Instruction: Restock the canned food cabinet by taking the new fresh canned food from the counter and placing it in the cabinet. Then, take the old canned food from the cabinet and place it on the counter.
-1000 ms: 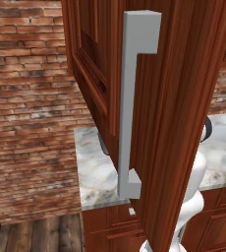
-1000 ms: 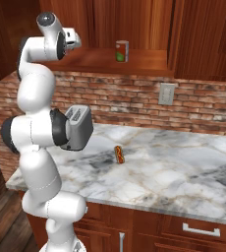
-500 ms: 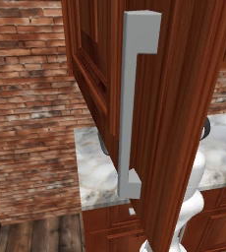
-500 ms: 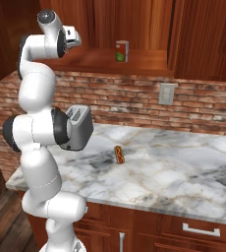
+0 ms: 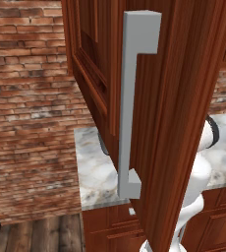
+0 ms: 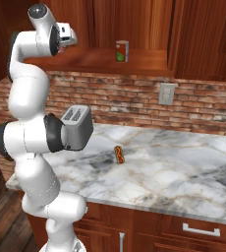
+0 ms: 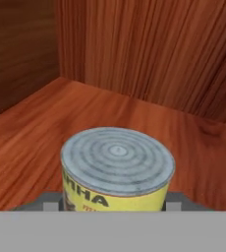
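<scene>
You are looking past the open cabinet door [image 5: 183, 98], which is standing near and filling the middle, its pale grey bar handle [image 5: 132, 103] running upright. Behind it, the marble surface [image 5: 93, 172] is lying against the brick wall [image 5: 31, 98].

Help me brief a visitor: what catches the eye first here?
In the hand view, a yellow-labelled can with a ridged grey lid is held in the gripper above the wooden cabinet floor. In the left base view a pale bar handle runs down the open door. A second can stands on the shelf above the counter.
</scene>
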You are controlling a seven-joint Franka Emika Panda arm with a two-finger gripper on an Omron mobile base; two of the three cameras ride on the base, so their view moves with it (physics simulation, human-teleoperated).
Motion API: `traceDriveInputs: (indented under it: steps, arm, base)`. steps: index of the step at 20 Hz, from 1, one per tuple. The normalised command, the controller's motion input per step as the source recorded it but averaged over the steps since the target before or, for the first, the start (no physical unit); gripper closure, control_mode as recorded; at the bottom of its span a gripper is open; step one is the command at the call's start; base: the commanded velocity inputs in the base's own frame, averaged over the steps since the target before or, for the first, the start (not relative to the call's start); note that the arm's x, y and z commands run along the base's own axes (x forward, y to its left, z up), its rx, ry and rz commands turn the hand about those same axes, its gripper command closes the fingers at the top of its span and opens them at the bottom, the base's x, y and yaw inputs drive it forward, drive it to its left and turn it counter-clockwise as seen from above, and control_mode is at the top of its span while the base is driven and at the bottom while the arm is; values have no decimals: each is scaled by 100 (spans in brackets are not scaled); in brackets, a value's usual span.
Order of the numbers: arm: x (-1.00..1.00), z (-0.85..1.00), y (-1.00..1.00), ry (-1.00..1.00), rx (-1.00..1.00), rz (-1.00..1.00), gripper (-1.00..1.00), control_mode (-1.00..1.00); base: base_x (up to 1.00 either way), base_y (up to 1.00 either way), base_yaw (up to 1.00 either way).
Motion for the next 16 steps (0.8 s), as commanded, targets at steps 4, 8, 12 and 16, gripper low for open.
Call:
traceDriveInputs:
  steps: [4, 8, 12, 16]
  arm:
    - [-100, 0, -26, -16, 0, -1, 100, -100]
    - [-100, 3, -49, -23, 3, -1, 100, -100]
    - [-100, 19, -45, -15, 9, 0, 100, -100]
    - [-100, 17, -38, -4, 9, 0, 100, -100]
  base:
    - [0, 0, 0]
    - [0, 0, 0]
    - [0, 0, 0]
    - [0, 0, 0]
